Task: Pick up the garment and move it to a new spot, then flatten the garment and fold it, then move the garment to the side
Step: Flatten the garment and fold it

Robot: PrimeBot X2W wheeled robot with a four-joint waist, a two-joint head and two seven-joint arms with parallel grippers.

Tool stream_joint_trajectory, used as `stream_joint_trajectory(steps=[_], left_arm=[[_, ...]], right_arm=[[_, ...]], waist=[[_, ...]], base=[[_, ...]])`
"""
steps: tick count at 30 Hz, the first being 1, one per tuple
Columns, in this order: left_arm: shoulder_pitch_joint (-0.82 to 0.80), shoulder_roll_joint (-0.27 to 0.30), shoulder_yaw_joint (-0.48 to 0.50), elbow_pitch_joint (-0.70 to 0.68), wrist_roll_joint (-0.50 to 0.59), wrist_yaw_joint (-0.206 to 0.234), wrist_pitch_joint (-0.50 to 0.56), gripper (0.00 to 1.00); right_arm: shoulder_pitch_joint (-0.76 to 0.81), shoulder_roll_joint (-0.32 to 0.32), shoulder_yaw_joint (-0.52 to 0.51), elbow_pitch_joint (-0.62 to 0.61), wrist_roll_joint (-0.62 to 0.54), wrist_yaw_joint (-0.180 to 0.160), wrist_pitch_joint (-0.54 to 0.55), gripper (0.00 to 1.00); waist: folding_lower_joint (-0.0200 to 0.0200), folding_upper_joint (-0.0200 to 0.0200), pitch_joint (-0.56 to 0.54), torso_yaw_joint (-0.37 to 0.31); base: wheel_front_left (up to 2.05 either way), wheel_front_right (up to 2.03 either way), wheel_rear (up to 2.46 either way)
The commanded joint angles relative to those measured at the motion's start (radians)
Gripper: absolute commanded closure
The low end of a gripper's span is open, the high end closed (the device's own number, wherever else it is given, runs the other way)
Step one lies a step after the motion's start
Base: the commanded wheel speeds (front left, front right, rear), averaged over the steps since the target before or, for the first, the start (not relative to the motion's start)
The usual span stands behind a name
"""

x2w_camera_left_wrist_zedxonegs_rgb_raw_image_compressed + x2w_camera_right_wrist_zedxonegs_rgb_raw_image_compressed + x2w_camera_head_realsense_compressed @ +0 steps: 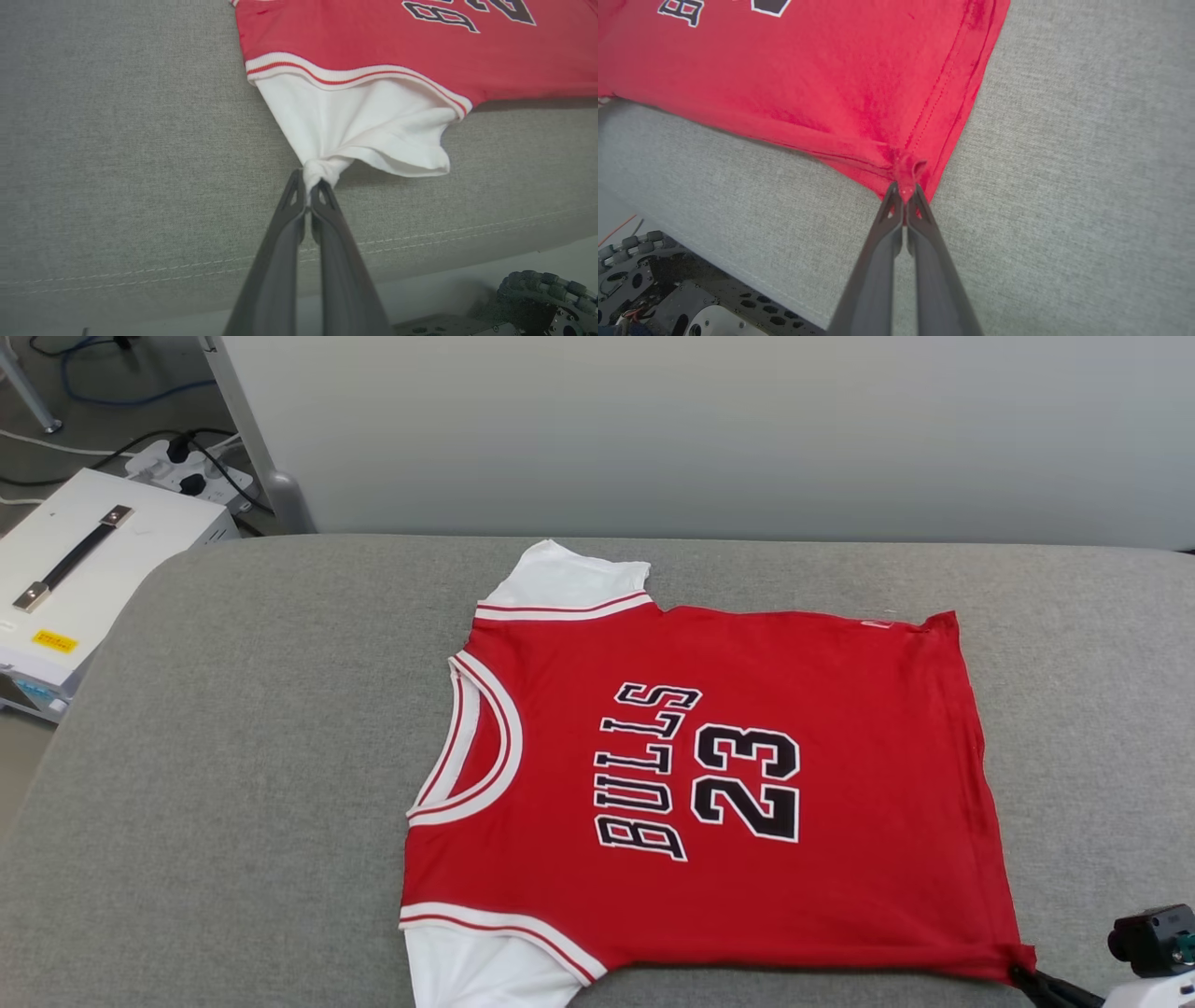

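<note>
Red BULLS 23 garment [747,784] spread flat; left jaws clamp white sleeve [364,121], right jaws hem corner [908,170]

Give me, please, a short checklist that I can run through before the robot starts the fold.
1. The left end effector is shut on the near sleeve: ok.
2. The right end effector is shut on the hem corner: ok.
3. The garment lies spread, lettering up, on the grey padded surface: ok.
4. The far sleeve is laid out flat: ok.
5. The near sleeve is smooth: not ok, it bunches toward the pinch.
6. Both cloth layers are caught in each pinch: cannot tell.
</note>
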Motion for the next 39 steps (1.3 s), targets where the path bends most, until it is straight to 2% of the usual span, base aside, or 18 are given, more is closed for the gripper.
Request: stream_joint_trajectory(steps=[1, 7, 12, 18, 25, 29, 39], left_arm=[[-0.008, 0.012, 0.004, -0.006, 0.01, 0.005, -0.002, 1.0], [-0.129, 0.031, 0.037, -0.007, 0.052, -0.011, -0.003, 1.0], [-0.276, 0.023, 0.049, 0.027, 0.086, -0.063, 0.016, 1.0], [-0.465, -0.001, 0.06, 0.129, 0.124, -0.135, 0.033, 1.0], [-0.645, -0.058, 0.046, 0.287, 0.159, -0.21, 0.045, 1.0], [-0.717, -0.072, 0.041, 0.387, 0.172, -0.248, 0.04, 1.0], [-0.789, -0.148, 0.015, 0.637, 0.163, -0.338, 0.009, 1.0]], right_arm=[[0.013, 0.001, -0.028, -0.016, -0.012, -0.001, 0.012, 1.0], [0.009, 0.033, -0.155, -0.096, -0.054, -0.001, 0.082, 1.0], [-0.029, 0.071, -0.257, -0.152, -0.087, -0.001, 0.137, 1.0], [-0.103, 0.112, -0.322, -0.193, -0.128, -0.001, 0.197, 1.0], [-0.193, 0.145, -0.342, -0.181, -0.158, -0.001, 0.247, 1.0], [-0.261, 0.159, -0.335, -0.154, -0.165, -0.001, 0.254, 1.0], [-0.36, 0.181, -0.272, -0.039, -0.182, -0.001, 0.247, 1.0]], waist=[[0.0001, -0.0001, 0.006, 0.0], [0.0001, -0.0001, 0.039, -0.007], [0.0001, -0.0001, 0.1, -0.025], [0.0001, -0.0001, 0.19, -0.05], [0.0001, -0.0001, 0.282, -0.066], [0.0001, -0.0001, 0.329, -0.075], [0.0001, -0.0001, 0.386, -0.074]], base=[[0.0, 0.0, 0.0], [0.0, 0.0, 0.0], [0.0, 0.0, 0.0], [0.0, 0.0, 0.0], [0.0, 0.0, 0.0], [0.0, 0.0, 0.0], [0.0, 0.0, 0.0]])
